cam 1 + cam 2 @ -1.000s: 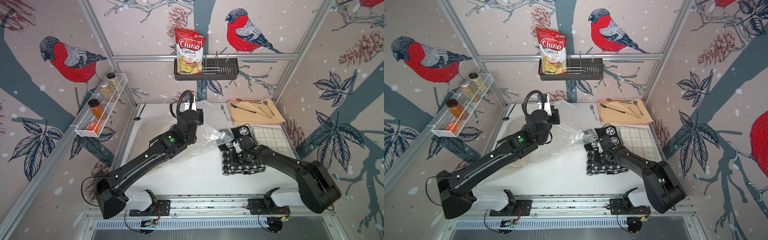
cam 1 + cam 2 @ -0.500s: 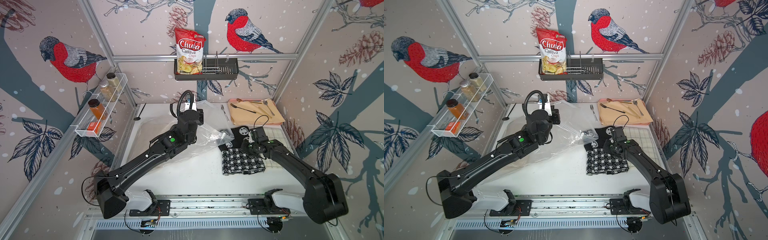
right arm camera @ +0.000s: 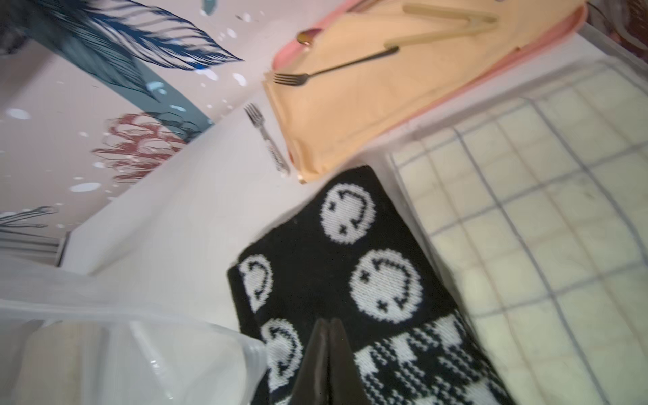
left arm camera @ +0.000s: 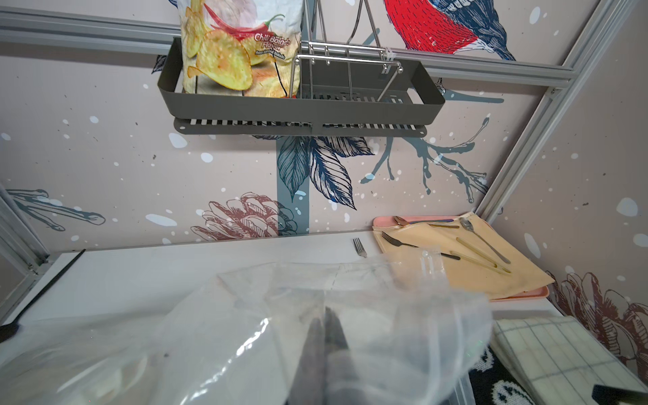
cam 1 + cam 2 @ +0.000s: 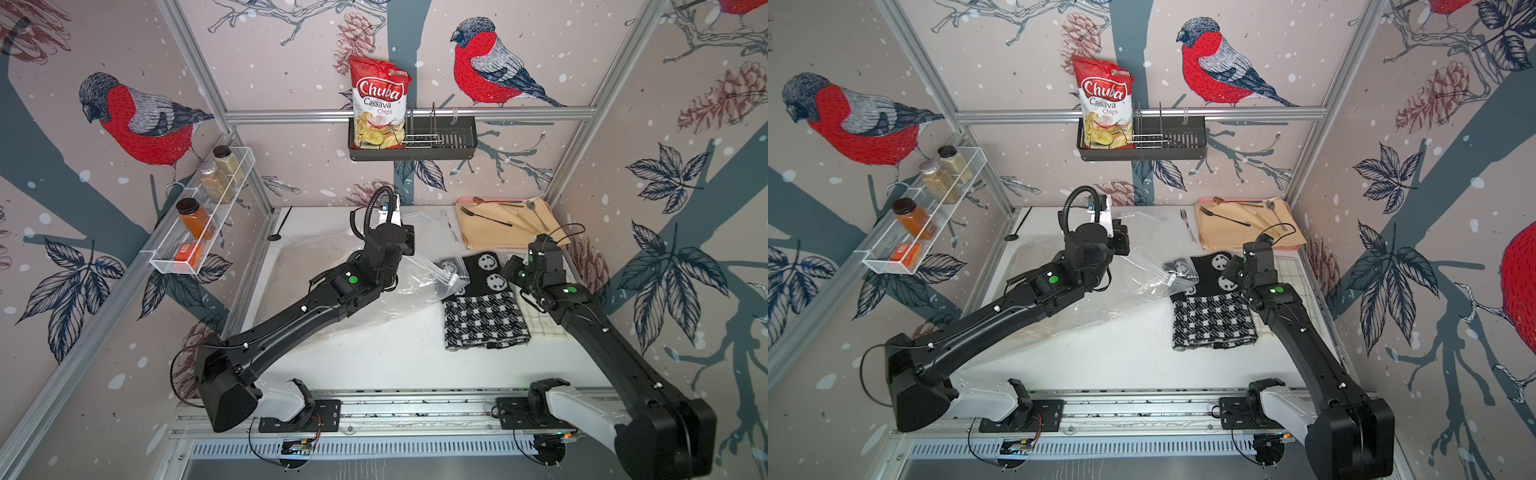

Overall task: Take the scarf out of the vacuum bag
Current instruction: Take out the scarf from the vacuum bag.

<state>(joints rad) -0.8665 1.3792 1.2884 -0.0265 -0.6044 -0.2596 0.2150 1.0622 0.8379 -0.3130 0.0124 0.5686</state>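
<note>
The scarf, black and white with smiley faces and a check pattern, lies folded on the white table right of centre. One corner sits at the mouth of the vacuum bag. That crinkly clear bag spreads left across the table. My left gripper is shut on a raised fold of it, and the plastic drapes over its fingers. My right gripper is shut and empty, hovering well above the scarf's smiley end. In a top view it stands at the scarf's far right corner.
A pink tray with a beige cloth and cutlery sits at the back right, and a loose fork lies beside it. A grid-pattern cloth lies right of the scarf. A basket with a chip bag hangs on the back wall, and a spice rack on the left wall.
My right gripper has lifted off the scarf and drawn back toward the far right, leaving the scarf flat on the table. The left arm still holds the bag in place.
</note>
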